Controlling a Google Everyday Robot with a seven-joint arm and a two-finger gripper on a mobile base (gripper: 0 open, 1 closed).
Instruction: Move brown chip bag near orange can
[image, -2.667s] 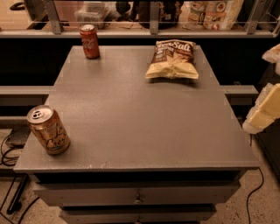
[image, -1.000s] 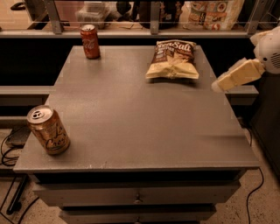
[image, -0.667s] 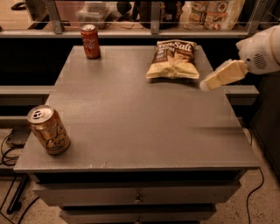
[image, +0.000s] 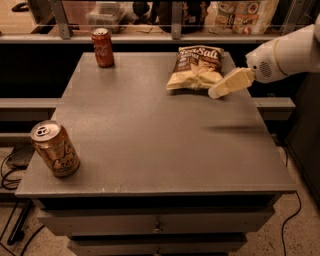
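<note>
The brown chip bag (image: 195, 67) lies flat at the far right of the grey table (image: 160, 130), its dark top with white lettering facing the back. The orange can (image: 55, 149) stands upright at the near left corner, far from the bag. My gripper (image: 217, 91) reaches in from the right on a white arm (image: 285, 52). It hovers just to the right of the bag's lower right corner, above the table, with its cream tip pointing down and left. It holds nothing that I can see.
A red cola can (image: 103, 47) stands at the far left of the table. A shelf with a rail (image: 170, 35) and packaged goods runs behind the table. Drawers (image: 157, 225) sit under the front edge. Cables lie on the floor at the left.
The gripper has swung from the table's right edge up and left, coming close to the chip bag's right side. The bag and both cans have not moved.
</note>
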